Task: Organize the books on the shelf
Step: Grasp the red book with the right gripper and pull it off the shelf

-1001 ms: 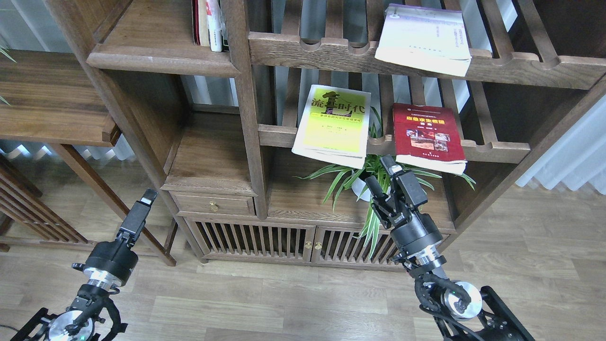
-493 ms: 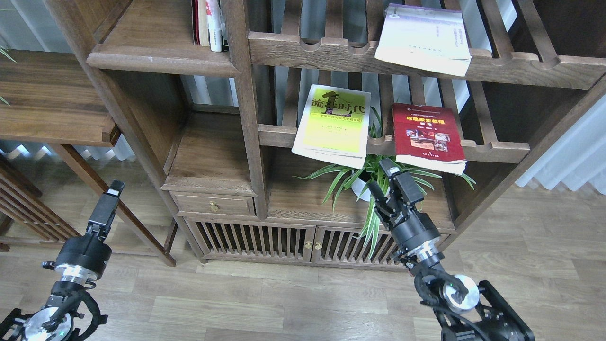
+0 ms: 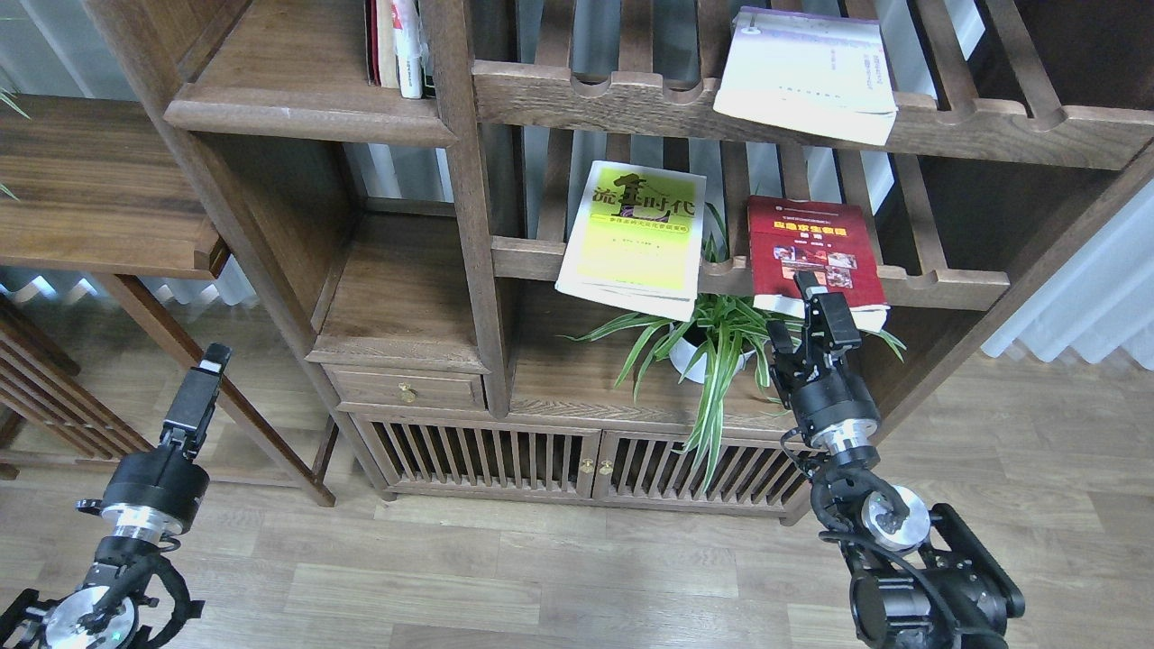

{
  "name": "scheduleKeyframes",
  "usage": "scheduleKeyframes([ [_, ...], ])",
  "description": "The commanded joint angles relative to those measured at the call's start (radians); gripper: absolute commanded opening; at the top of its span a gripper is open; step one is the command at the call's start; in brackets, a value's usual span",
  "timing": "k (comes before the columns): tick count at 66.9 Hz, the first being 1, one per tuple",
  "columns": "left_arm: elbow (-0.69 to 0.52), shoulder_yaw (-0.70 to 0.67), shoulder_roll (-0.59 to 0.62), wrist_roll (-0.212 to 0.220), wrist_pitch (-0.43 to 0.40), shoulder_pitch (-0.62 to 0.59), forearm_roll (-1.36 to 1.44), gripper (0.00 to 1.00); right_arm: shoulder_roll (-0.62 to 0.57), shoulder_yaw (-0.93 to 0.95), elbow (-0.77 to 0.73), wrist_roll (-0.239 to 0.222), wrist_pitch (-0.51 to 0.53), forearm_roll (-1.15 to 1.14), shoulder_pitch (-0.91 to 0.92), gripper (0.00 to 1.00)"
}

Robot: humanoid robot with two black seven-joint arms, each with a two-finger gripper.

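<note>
From the head view, we read black Chinese characters, 流金时代, on the yellow-green book [image 3: 636,236]; the titles on the red book [image 3: 813,252] and the white book [image 3: 807,72] are too small for us to make out. All three lie on slatted racks, apart from the solid shelf [image 3: 297,90], where upright books [image 3: 397,45] are cut off at the top. Our right gripper [image 3: 793,311], fingers spread, sits at the red book's lower edge, beside a potted plant [image 3: 712,347]. Our left gripper [image 3: 203,388] shows as one dark block; we cannot tell its jaws.
</note>
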Motion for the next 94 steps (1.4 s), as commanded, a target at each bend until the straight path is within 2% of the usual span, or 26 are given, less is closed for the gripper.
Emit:
scheduleKeyframes([
  [1, 0.0, -0.003, 0.0, -0.001, 0.0, 0.001, 0.0, 1.0, 0.0, 0.021, 0.0, 0.042, -0.044, 0.0, 0.022, 0.96],
  [5, 0.0, -0.004, 0.0, -0.001, 0.0, 0.001, 0.0, 1.0, 0.0, 0.037, 0.0, 0.062, -0.069, 0.0, 0.032, 0.9],
  [18, 0.0, -0.004, 0.0, -0.001, 0.0, 0.001, 0.0, 1.0, 0.0, 0.054, 0.0, 0.119, -0.08, 0.006, 0.04, 0.6],
  [23, 0.0, -0.004, 0.0, -0.001, 0.0, 0.001, 0.0, 1.0, 0.0, 0.054, 0.0, 0.122, -0.081, 0.006, 0.04, 0.48],
  [32, 0.0, -0.007, 0.0, -0.003, 0.0, 0.001, 0.0, 1.0, 0.0, 0.053, -0.002, 0.125, -0.081, 0.006, 0.04, 0.35],
  [34, 0.0, -0.009, 0.0, -0.003, 0.0, 0.001, 0.0, 1.0, 0.0, 0.053, -0.002, 0.125, -0.081, 0.006, 0.04, 0.31],
  [35, 0.0, -0.015, 0.0, -0.003, 0.0, 0.003, 0.0, 1.0, 0.0, 0.05, -0.002, 0.125, -0.081, 0.006, 0.04, 0.24],
  [42, 0.0, -0.029, 0.002, -0.003, 0.0, 0.004, 0.0, 1.0, 0.0, 0.041, -0.002, 0.125, -0.075, 0.006, 0.039, 0.14],
  [51, 0.002, -0.035, 0.002, -0.003, 0.0, 0.009, -0.005, 1.0, 0.0, 0.036, -0.002, 0.125, -0.067, 0.005, 0.037, 0.05],
  [55, 0.003, -0.035, 0.002, -0.001, 0.0, 0.012, -0.01, 1.0, 0.0, 0.036, 0.0, 0.125, -0.055, 0.006, 0.034, 0.05],
  [61, 0.008, -0.035, 0.002, -0.001, 0.0, 0.013, -0.017, 1.0, 0.0, 0.037, 0.007, 0.125, -0.001, 0.014, 0.023, 0.05],
  [67, 0.008, -0.033, 0.002, -0.003, 0.0, 0.013, -0.017, 1.0, 0.0, 0.038, 0.046, 0.12, 0.1, 0.04, -0.015, 0.04],
  [70, 0.009, -0.033, 0.002, -0.003, 0.0, 0.015, -0.017, 1.0, 0.0, 0.037, 0.082, 0.119, 0.147, 0.066, -0.056, 0.04],
  [84, 0.028, -0.035, 0.003, -0.003, 0.0, 0.015, -0.034, 1.0, 0.0, 0.054, 0.219, 0.119, 0.147, 0.221, -0.293, 0.04],
  [85, 0.031, -0.035, 0.003, -0.003, 0.0, 0.016, -0.037, 1.0, 0.0, 0.063, 0.234, 0.122, 0.147, 0.292, -0.348, 0.04],
  [94, 0.032, -0.023, 0.002, 0.0, 0.0, 0.024, -0.037, 1.0, 0.0, 0.054, 0.248, 0.122, 0.147, 0.422, -0.477, 0.04],
])
